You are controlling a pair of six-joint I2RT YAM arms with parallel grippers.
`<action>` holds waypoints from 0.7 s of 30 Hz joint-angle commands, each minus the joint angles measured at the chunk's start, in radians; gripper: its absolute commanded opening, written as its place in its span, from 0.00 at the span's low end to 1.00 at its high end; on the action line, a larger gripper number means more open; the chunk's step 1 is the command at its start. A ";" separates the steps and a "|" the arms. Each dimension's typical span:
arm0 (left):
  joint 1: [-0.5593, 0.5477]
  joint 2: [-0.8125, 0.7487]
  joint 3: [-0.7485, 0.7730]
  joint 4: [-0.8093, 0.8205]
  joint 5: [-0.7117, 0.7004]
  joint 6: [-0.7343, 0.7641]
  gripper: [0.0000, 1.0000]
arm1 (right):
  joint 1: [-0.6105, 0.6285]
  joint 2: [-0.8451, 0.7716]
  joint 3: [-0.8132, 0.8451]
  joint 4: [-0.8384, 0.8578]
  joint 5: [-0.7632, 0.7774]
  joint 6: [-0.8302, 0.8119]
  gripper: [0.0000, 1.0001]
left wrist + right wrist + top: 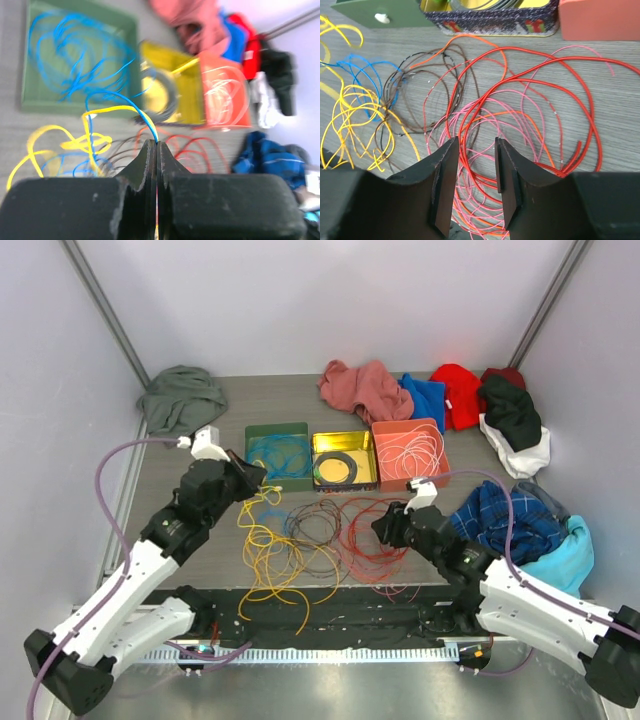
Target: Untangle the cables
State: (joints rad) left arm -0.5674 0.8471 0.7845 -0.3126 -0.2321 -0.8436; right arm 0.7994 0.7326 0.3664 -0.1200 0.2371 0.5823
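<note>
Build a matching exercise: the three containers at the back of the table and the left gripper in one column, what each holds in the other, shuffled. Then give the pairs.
Column one
1. green rectangular tray
2. yellow rectangular tin
3. coral rectangular tray
4. left gripper

Column two
A. loops of thin white wire
B. blue and yellow wire strands, pinched
C. black coiled ring
D. loops of thin blue wire

Pairs: 1-D, 2-C, 3-A, 4-B
</note>
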 commanded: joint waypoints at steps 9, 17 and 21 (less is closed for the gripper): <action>-0.089 -0.063 0.208 -0.005 0.293 0.201 0.00 | 0.038 -0.048 0.101 0.171 -0.189 0.011 0.48; -0.129 -0.120 0.202 0.064 0.415 0.212 0.00 | 0.080 -0.010 0.181 0.357 -0.304 0.063 0.57; -0.132 -0.129 0.161 0.067 0.418 0.183 0.00 | 0.122 0.076 0.256 0.491 -0.343 0.073 0.57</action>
State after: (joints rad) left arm -0.6956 0.7269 0.9569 -0.2947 0.1368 -0.6521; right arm 0.8848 0.7460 0.5224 0.1623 -0.0360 0.6315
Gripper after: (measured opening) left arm 0.012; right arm 0.571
